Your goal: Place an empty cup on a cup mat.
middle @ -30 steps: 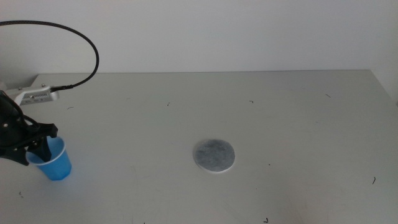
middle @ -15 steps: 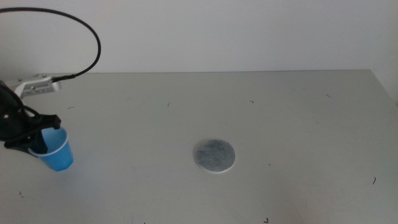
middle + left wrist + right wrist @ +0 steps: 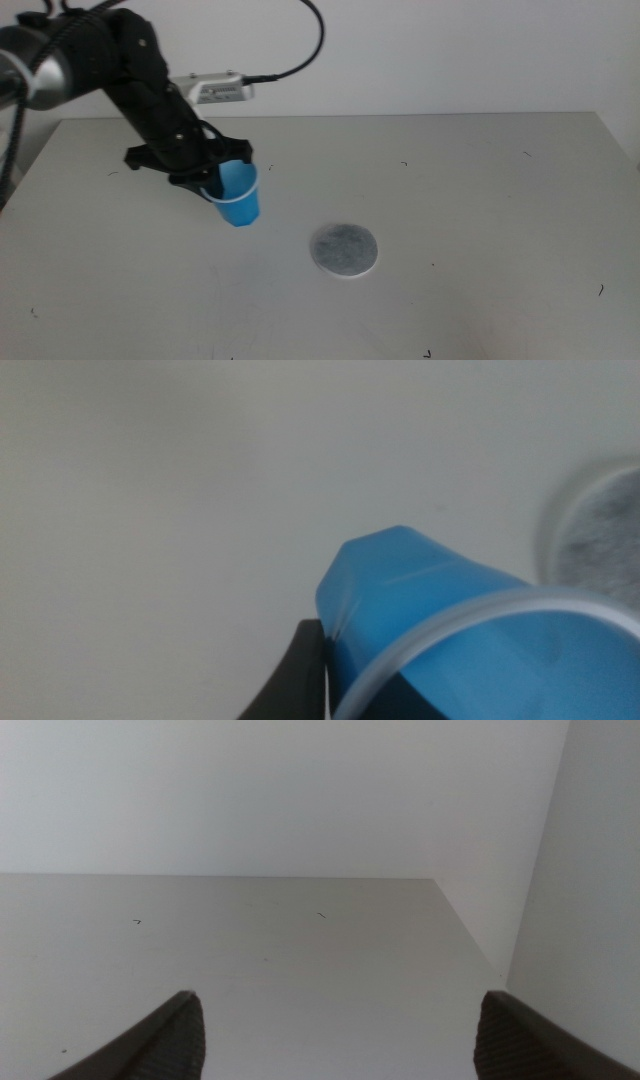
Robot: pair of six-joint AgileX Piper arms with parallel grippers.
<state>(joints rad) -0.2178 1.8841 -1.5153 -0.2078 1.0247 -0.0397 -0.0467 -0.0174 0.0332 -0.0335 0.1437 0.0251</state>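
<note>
In the middle view, the left arm reaches in from the left over the grey bench. Its left gripper holds the cup by the rim, the fingers closed on the cup's near wall. The cup hangs tilted above the bench, clear of the surface, with its base pointing down towards the cup mat. The mat lies flat on the bench, near the cup but apart from it, lower and to the right in the picture. The right arm is out of this view.

In the left wrist view, the cup fills the lower right, its pale rolled rim curving across the blue wall. One dark finger presses against the cup's outside. The cup mat shows blurred at the edge, beyond the cup.

In the right wrist view, the right gripper waits over bare bench, its fingers spread wide apart and holding nothing.
</note>
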